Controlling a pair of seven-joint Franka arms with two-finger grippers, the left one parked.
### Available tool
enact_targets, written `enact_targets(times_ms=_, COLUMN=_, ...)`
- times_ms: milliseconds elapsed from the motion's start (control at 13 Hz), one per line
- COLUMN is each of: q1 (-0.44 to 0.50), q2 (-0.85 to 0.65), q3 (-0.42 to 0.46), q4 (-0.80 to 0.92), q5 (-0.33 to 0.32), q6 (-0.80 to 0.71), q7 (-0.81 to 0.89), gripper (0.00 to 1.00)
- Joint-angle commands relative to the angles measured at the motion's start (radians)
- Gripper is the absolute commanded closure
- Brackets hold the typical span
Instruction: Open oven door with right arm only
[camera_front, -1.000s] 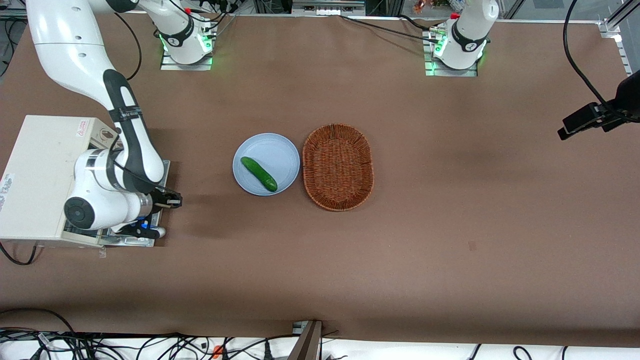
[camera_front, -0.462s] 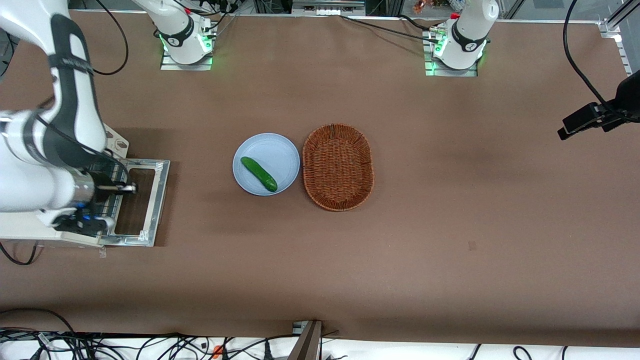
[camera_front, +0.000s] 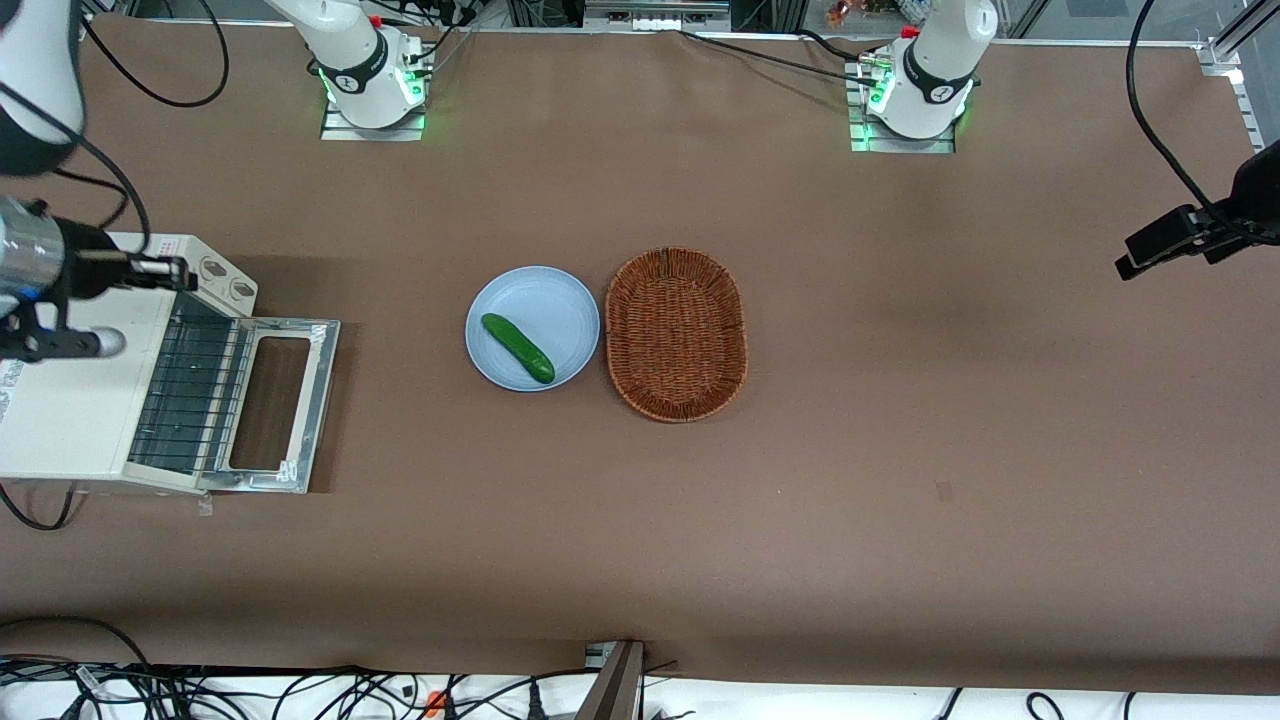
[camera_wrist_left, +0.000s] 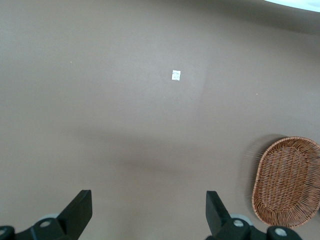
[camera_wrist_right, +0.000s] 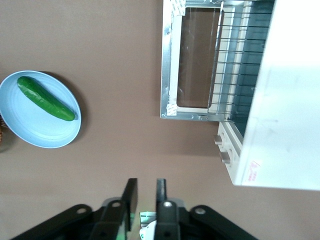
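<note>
The gripper (camera_wrist_right: 146, 192) hangs high above the oven (camera_front: 75, 400), over the corner with the knobs; its two fingers (camera_wrist_right: 161, 189) sit close together with a thin gap and hold nothing. The oven door (camera_front: 283, 403) lies flat down on the table (camera_front: 800, 500), wide open, well below the jaws; the wire rack (camera_front: 190, 395) shows inside. A blue plate (camera_front: 545, 300) with a cucumber (camera_front: 517, 347) sits well apart from the jaws, toward the parked arm's end; a basket (camera_front: 676, 333) is just beside the plate.
</note>
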Motion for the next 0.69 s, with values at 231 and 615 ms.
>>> enact_targets(times_ms=231, q1=-0.038, q2=-0.163, q3=-0.002, q4=-0.075, q5=-0.02, q6=-0.051, q7=-0.022, gripper=0.0)
enact_targets(times_ms=615, q1=-0.067, q2=-0.261, q3=-0.001, q4=-0.135, q5=-0.024, q6=-0.045, q7=-0.025, gripper=0.0)
